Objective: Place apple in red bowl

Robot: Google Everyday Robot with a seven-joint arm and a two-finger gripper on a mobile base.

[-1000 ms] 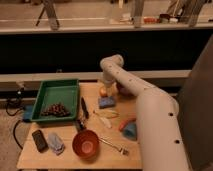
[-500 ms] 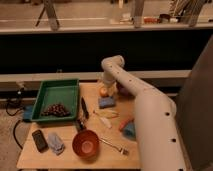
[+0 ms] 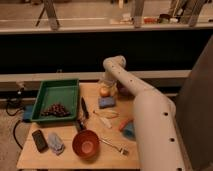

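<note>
Wooden table (image 3: 65, 160): gripper (image 3: 107, 85) sits right at the apple (image 3: 104, 92), partly hidden, grip state can't tell; red bowl (image 3: 86, 144) well apart.

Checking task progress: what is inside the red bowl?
The red bowl looks empty; its near inner wall is hidden by the rim. The apple is across the table, at the gripper.

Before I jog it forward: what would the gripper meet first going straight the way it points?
Probably the apple, just below the gripper, which points down over the table's far side; depth unclear.
</note>
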